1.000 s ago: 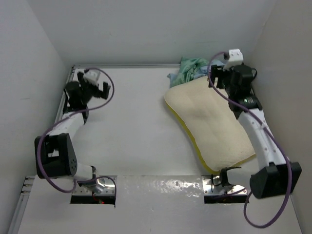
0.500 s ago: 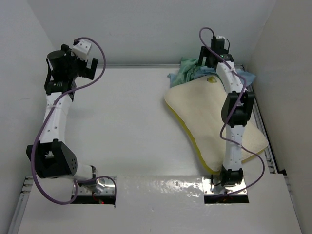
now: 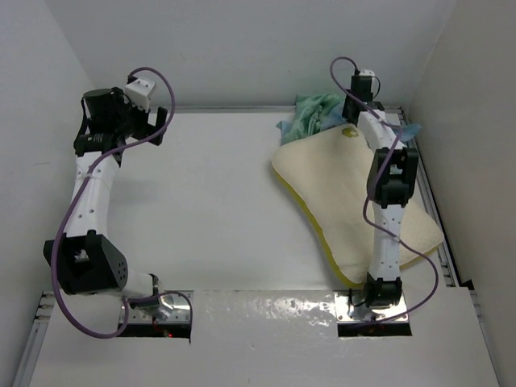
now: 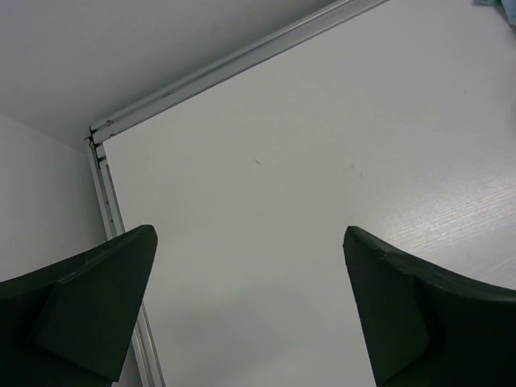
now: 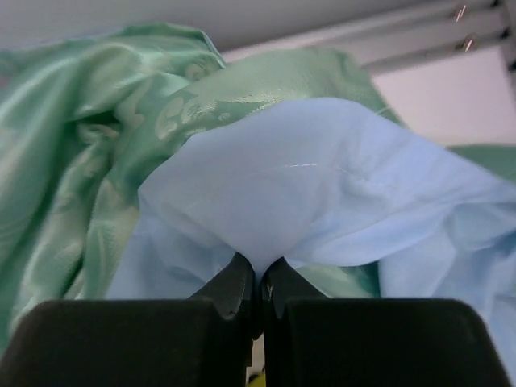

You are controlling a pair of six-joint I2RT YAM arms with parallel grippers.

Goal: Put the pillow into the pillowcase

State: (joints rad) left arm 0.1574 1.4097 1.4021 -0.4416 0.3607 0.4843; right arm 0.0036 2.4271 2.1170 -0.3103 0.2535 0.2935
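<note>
While the two arm bases sit at the near edge of the counter [image 3: 218,210], the pillow [image 3: 355,201] lies flat on the right half, running from the near right toward the far middle. Its bumpy cream face is up, its yellow edge band [image 3: 310,219] lines the left side, and it is outside the cloth bag. The right arm stretches over it toward the far right corner. A small yellow mark [image 3: 348,132] shows at the pillow's far end, just beside that arm. Beyond that end the pillowcase [image 3: 314,113] sits bunched against the far wall, touching the pillow, with its shiny mint green face showing toward the left and light blue toward the right. The right claw [image 5: 260,278] is clamped on a peak of the light blue cloth [image 5: 306,193], its tips pressed together on the fold. At the far left, well apart from both things, the left claw [image 4: 250,306] hangs above bare counter, its dark fingers [image 4: 89,306] spread wide and holding nothing.
</note>
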